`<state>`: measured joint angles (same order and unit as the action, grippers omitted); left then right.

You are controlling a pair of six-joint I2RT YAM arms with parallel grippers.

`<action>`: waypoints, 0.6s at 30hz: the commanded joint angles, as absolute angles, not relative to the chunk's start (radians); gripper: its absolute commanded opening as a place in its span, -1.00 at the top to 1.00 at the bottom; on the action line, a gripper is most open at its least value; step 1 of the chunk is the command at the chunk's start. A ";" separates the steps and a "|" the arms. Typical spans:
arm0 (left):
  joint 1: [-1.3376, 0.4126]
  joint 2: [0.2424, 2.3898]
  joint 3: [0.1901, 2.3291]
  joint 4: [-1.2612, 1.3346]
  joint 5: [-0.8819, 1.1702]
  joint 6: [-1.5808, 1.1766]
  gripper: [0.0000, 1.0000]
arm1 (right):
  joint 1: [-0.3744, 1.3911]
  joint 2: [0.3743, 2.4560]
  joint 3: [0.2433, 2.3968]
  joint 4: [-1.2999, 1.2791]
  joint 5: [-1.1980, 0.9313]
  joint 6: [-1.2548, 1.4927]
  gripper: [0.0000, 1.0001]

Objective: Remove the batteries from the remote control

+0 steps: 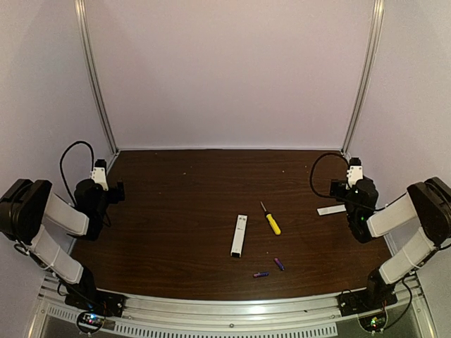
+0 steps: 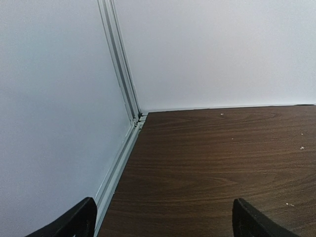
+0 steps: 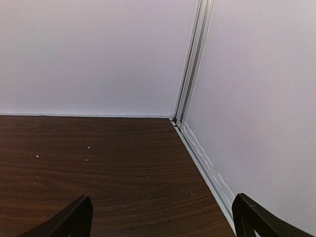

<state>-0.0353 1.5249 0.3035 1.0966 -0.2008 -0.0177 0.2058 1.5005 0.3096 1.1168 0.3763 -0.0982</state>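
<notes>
The desk is carrying both arms at its side edges, the left claw and right claw each spread, pinching nothing. The remote control is lying mid-desk, with the batteries lying loose nearer the front edge (seemingly already unloaded). Judging by that, parking well means staying clear of them.

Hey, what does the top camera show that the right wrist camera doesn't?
Only the top view shows the remote control, the two batteries lying loose on the wood near it, the yellow screwdriver and the white cover strip. Only the right wrist view shows the right hand up close, fingers spread wide with nothing between them, and pale specks on the wood. Both show the brown table, the white walls and the far right corner post.
</notes>
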 commanded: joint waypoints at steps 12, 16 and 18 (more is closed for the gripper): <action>-0.029 1.534 0.313 1.118 -0.191 -0.026 -0.95 | 0.104 1.554 0.262 1.227 0.243 0.000 -0.99; -0.029 1.534 0.314 1.118 -0.190 -0.026 -0.95 | 0.105 1.554 0.262 1.226 0.242 0.000 -0.99; -0.029 1.534 0.314 1.118 -0.190 -0.026 -0.95 | 0.104 1.553 0.263 1.223 0.242 0.000 -0.99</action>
